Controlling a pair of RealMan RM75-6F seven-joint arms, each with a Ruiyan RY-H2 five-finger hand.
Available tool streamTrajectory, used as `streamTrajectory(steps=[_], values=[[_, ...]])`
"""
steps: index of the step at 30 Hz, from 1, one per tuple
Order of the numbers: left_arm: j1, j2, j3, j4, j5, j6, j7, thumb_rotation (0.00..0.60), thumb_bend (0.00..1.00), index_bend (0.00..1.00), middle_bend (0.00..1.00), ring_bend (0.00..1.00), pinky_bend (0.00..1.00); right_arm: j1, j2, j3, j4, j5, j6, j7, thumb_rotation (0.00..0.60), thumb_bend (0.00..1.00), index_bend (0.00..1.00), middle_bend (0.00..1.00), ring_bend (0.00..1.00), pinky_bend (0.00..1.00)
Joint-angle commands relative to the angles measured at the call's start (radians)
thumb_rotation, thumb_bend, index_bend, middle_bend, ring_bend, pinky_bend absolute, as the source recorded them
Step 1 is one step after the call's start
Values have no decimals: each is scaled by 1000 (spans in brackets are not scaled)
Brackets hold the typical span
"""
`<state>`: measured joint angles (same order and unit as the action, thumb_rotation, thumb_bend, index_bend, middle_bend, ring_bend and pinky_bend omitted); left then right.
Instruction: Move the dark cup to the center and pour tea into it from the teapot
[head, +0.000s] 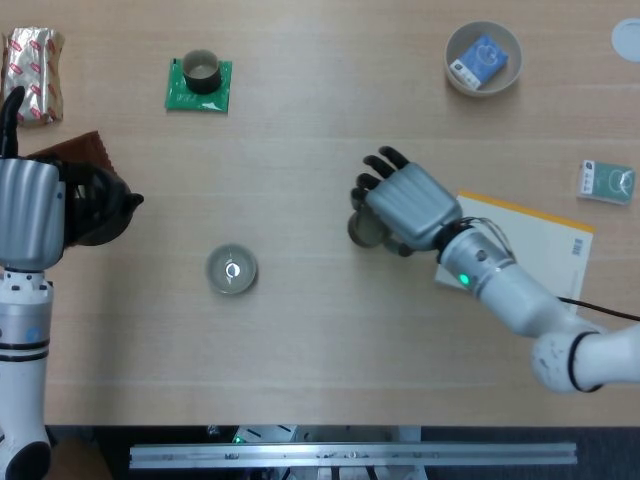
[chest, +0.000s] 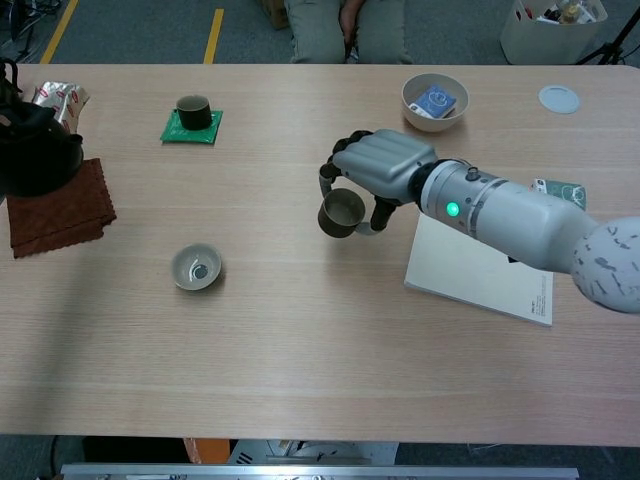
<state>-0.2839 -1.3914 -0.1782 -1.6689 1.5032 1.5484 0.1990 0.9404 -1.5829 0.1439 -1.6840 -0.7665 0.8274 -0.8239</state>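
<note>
1. The surface (chest: 300, 340) is where your first step is playing out: you are carrying the dark cup (chest: 341, 213) toward the middle, and by my reading it is about there now, well left of the white booklet (chest: 480, 275).
2. Your right hand (chest: 385, 175) has its fingers (chest: 330, 180) clamped around the cup's rim and wall. In the chest view the cup looks tilted, and I cannot tell whether it is clear of the surface or touching it. The next move calls for levelling it, setting it down flat, then spreading the fingers and drawing the hand back without knocking it.
3. The teapot (head: 95, 205) sits at the far left by the brown cloth (chest: 55, 210), well apart from the cup. Your left hand (head: 28, 210) is closed on its handle side, so the pour looks ready to begin once the cup stands free; expect a long reach across.
4. Mind the small pale bowl (head: 232, 270) lying between teapot and cup: route the spout above it.
</note>
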Motion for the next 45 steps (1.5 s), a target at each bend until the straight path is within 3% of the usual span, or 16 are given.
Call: streamTrajectory(steps=[1, 9, 20, 30, 40, 45], values=[[1, 6, 2, -7, 3, 0, 5, 600, 224, 969, 1000, 842, 56, 57, -55, 18, 34, 55, 14, -32, 600, 267, 433, 278, 100, 86], [3, 17, 4, -25, 6, -2, 14, 600, 224, 968, 1000, 842, 56, 171, -149, 36, 104, 159, 37, -89, 600, 267, 433, 280, 100, 85], [6, 21, 9, -32, 7, -7, 7, 600, 224, 966, 1000, 840, 56, 293, -258, 11, 229, 295, 40, -174, 600, 268, 433, 280, 100, 86], [14, 28, 12, -27, 1, -6, -3, 600, 224, 966, 1000, 840, 56, 352, -324, -9, 348, 384, 26, -217, 600, 267, 433, 280, 100, 86], [17, 24, 15, -13, -2, -8, -10, 600, 224, 966, 1000, 840, 56, 378, -348, -14, 383, 418, 14, -223, 600, 264, 432, 280, 100, 90], [17, 22, 16, -8, 1, -7, -5, 600, 223, 966, 1000, 840, 56, 384, -348, -20, 386, 428, 8, -222, 600, 263, 347, 262, 78, 91]])
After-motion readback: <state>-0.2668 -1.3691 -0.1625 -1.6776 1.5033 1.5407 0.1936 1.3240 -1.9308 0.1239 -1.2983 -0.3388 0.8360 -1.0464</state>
